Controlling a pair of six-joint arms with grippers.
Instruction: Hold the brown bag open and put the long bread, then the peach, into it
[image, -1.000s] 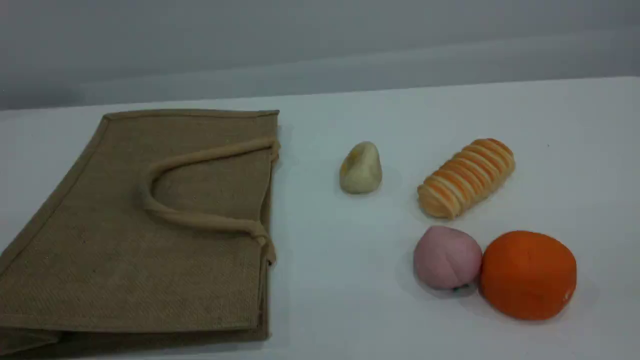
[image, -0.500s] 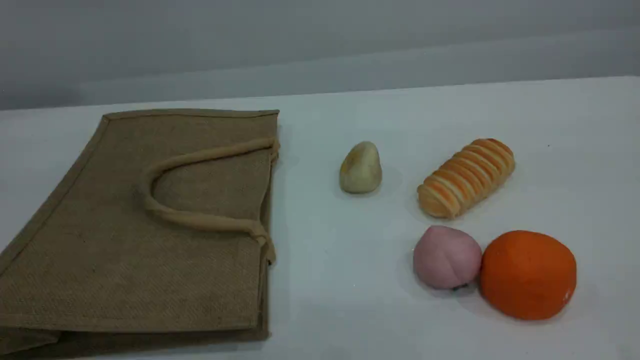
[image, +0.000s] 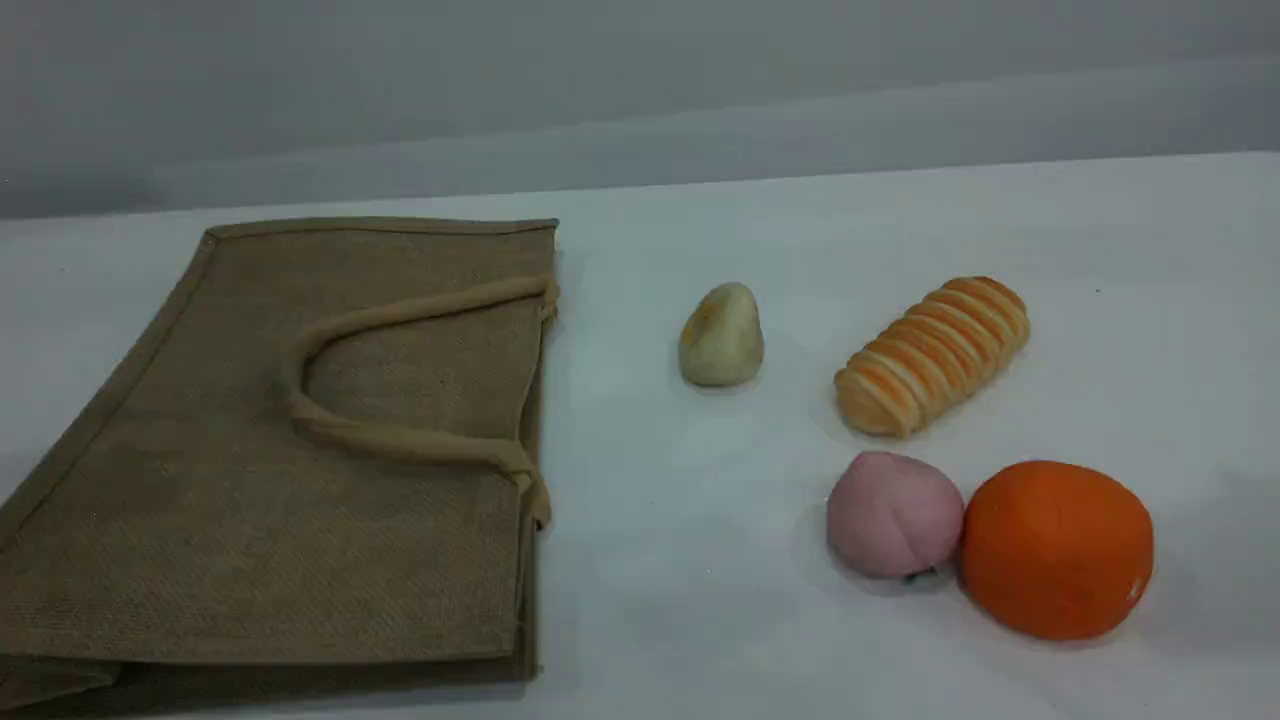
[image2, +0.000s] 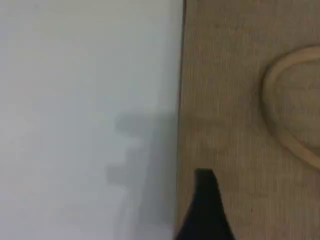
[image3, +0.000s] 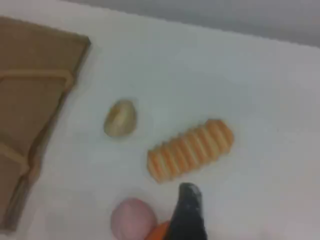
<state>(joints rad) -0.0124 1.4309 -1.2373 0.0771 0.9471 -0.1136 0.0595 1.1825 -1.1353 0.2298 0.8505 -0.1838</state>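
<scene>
The brown bag (image: 300, 500) lies flat on the left of the white table, its rope handle (image: 400, 440) resting on top and its mouth edge facing right. The long bread (image: 935, 355) lies at a slant on the right. In front of it sits the pink peach (image: 893, 513). Neither gripper appears in the scene view. My left gripper (image2: 204, 176) shows one dark fingertip above the bag (image2: 235, 100) near its edge. My right gripper (image3: 189, 192) hovers high above the table. Both hold nothing.
A bright orange ball (image: 1057, 548) touches the peach on its right. A small pale beige lump (image: 721, 336) lies between bag and bread. A grey wall runs behind the table's far edge.
Nothing on the table has moved. A faint shadow has appeared at the table's right edge.
</scene>
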